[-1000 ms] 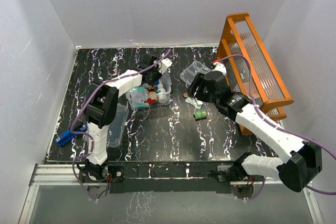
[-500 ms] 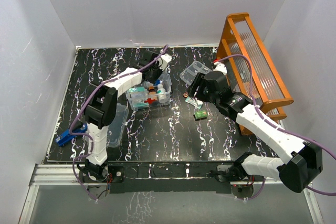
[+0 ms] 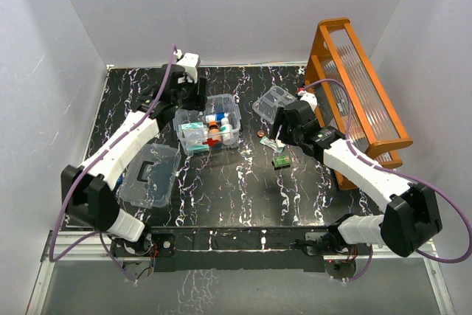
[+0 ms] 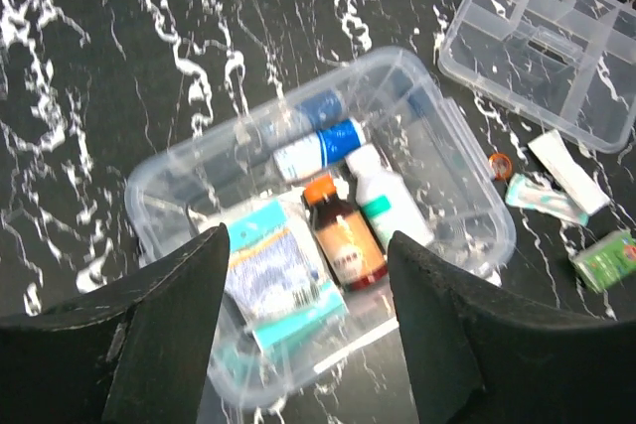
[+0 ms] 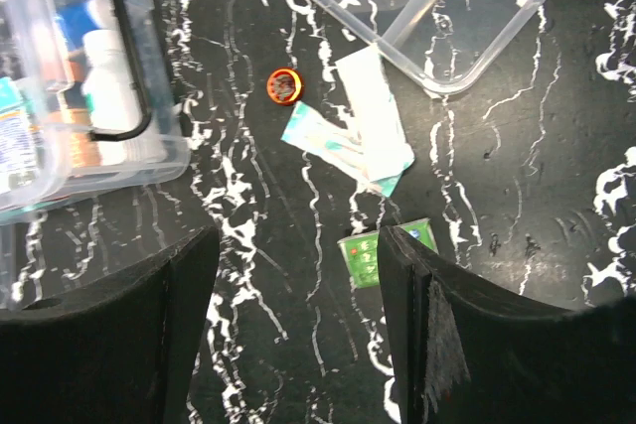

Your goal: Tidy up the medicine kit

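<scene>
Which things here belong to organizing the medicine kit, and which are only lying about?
Belong to the job:
clear box with the red cross
lid with black handle
divided tray
white tube, teal sachet and small green packet, all loose on the table

Only lying about:
tall orange rack, at the table's right side

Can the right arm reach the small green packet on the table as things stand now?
Probably yes. The right hand hangs open well above the table, and the green packet lies flat on it. The sachets lie apart from it, and nothing covers it.
</scene>
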### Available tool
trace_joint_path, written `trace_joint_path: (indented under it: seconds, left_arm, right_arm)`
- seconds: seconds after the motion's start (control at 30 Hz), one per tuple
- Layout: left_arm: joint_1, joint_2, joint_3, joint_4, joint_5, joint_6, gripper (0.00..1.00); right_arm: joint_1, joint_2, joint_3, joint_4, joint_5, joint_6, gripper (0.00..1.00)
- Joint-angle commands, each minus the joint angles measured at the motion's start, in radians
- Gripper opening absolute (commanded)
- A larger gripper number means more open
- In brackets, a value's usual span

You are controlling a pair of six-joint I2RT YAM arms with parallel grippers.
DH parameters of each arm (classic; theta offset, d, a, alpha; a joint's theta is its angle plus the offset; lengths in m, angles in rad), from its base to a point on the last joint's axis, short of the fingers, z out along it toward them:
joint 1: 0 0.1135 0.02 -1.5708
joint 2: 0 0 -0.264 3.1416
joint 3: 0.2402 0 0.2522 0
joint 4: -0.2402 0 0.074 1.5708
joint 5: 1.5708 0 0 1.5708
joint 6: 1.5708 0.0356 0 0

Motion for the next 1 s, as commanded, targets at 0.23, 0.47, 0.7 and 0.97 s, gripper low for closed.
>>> trace_joint_path:
  seconds: [0.23,0.47,0.7,0.97]
  left_arm:
    - [0.011,-0.411,-0.258,-0.135,-0.101,-0.202,0.70]
    - [0.013,-0.603,-0.421,-0.140,-0.129,-0.291,0.71]
    - [0.012,-0.672,-0.474,-0.159,-0.078,-0.316,0.71]
    - [0.013,-0.673,-0.495,-0.156,-0.116,-0.221,0.71]
  right_arm:
    - [-0.035,0.201,0.057,0.037,0.061,-0.149,0.71]
    - [-0.043,0.331,0.130,0.052,0.066,-0.218,0.70]
    - [-0.055,0.485,0.226,0.065,0.092,-0.258,0.58]
    - [-0.077,0.561,0.266,0.065,0.054,-0.277,0.37]
